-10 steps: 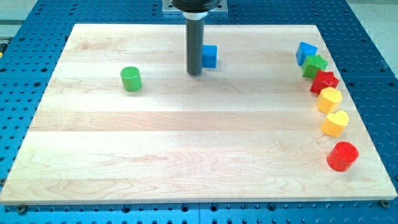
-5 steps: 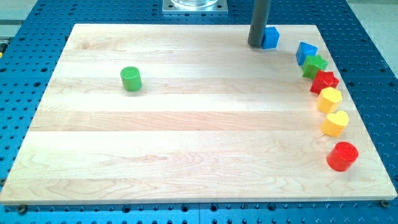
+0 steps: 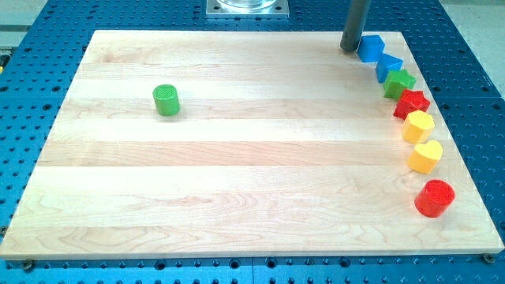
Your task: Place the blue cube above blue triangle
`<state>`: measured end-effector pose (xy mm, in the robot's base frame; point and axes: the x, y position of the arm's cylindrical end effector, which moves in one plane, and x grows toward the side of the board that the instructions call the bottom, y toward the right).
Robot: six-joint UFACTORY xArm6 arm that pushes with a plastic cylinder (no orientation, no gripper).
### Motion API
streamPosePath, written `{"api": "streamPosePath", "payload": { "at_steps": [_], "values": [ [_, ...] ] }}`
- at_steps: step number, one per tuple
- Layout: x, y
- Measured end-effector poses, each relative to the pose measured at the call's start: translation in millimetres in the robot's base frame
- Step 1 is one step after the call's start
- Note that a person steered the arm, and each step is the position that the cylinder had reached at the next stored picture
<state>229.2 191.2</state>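
Blue cube sits just above the blue triangle — touching; my tip presses the cube's left side — a bare rod, no fingers.

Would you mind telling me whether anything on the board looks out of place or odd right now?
Only the green cylinder stands out: it sits alone toward the view's left, while the other blocks form a curved line along the right edge. My tip is at the left side of the blue cube, just above the blue triangle. Nothing looks damaged.
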Motion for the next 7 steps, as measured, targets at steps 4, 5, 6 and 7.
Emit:
{"api": "streamPosePath", "payload": {
  "at_steps": [4, 5, 6, 7],
  "values": [
    [20, 29],
    [34, 21],
    [42, 0],
    [67, -93]
  ]
}}
